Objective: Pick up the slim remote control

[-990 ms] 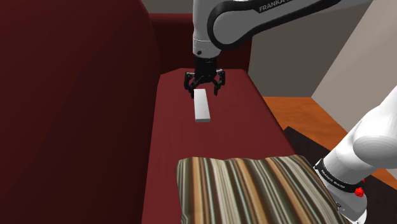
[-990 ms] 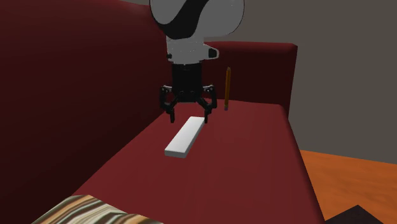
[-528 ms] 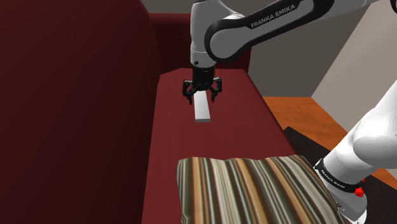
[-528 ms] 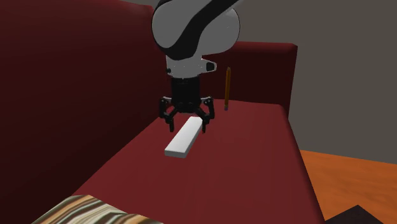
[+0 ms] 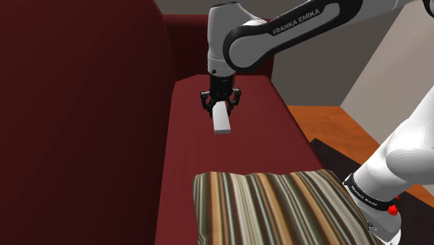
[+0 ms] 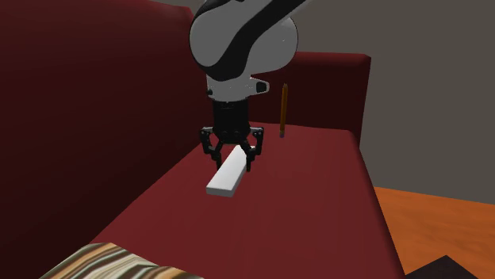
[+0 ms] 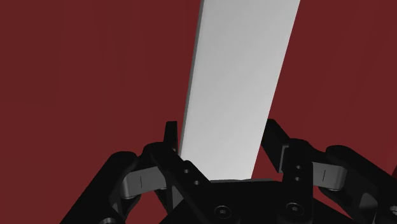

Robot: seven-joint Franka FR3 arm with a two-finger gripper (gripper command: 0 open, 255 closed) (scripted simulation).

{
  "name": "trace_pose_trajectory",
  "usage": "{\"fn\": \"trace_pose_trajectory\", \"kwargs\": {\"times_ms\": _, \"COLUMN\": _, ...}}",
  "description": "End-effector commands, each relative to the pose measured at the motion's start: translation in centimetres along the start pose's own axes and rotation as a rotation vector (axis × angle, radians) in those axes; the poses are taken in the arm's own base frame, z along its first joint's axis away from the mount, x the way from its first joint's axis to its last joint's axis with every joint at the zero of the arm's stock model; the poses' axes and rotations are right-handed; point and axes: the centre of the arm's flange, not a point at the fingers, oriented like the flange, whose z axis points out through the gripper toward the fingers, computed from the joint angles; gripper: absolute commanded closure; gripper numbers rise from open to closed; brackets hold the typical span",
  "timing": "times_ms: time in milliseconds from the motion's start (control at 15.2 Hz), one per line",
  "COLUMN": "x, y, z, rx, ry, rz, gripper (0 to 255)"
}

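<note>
Straddling the white remote (image 5: 222, 122) (flat on the red sofa (image 5: 240, 154)), the claw (image 5: 221, 109) points down.

The arm (image 5: 410, 149) is white with dark joints and white "FRANKA EMIKA" lettering (image 5: 298, 19) on 1 dark segment; the all-black gripper (image 6: 231, 158) shows small screws (image 7: 222, 210).

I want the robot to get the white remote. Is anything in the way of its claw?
No, nothing visible is. The gripper is down over the remote, at its end nearer the pencil, on the sofa seat. The pencil and the striped cushion sit apart from both.
</note>
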Motion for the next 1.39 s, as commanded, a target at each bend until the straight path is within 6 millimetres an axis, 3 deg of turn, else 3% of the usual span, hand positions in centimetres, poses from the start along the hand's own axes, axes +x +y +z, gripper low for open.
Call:
{"fn": "trace_pose_trajectory", "kwargs": {"times_ms": 0, "x": 0.0, "y": 0.0, "z": 0.1, "rx": -0.001, "ry": -0.001, "rz": -0.001, "gripper": 255}}
{"fn": "trace_pose_trajectory", "kwargs": {"times_ms": 198, "x": 0.1, "y": 0.0, "z": 0.1, "rx": -0.001, "ry": -0.001, "rz": 0.000, "gripper": 255}}
{"fn": "trace_pose_trajectory", "kwargs": {"times_ms": 1188, "x": -0.1, "y": 0.2, "z": -7.8, "rx": -0.001, "ry": -0.001, "rz": 0.000, "gripper": 255}}
{"fn": "trace_pose_trajectory", "kwargs": {"times_ms": 1320, "x": -0.2, "y": 0.2, "z": -7.9, "rx": -0.001, "ry": -0.001, "rz": 0.000, "gripper": 255}}
